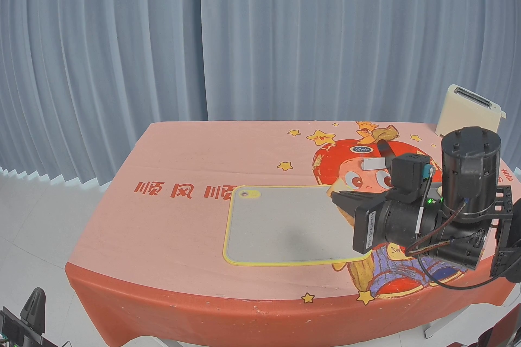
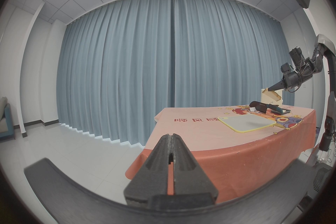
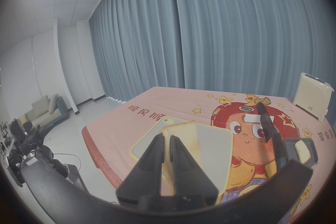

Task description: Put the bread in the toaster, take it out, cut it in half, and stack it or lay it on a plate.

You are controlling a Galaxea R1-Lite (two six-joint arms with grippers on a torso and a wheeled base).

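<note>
My right gripper (image 3: 166, 137) is shut on a slice of toasted bread (image 3: 185, 137), holding it upright on its edge above the right part of the grey cutting board (image 1: 282, 226) with a yellow rim. In the head view this gripper (image 1: 336, 196) points left over the board's right edge. The cream toaster (image 1: 469, 112) stands at the table's far right corner, its slot bare. A black-handled knife (image 3: 267, 123) lies behind the board. My left gripper (image 2: 169, 161) is shut with nothing in it, low and off the table's left side (image 1: 32, 307).
A small dark dish (image 3: 301, 151) with a pale piece on it sits right of the knife. The rectangular table (image 1: 179, 158) wears an orange printed cloth, bare on its left half. Grey curtains hang behind.
</note>
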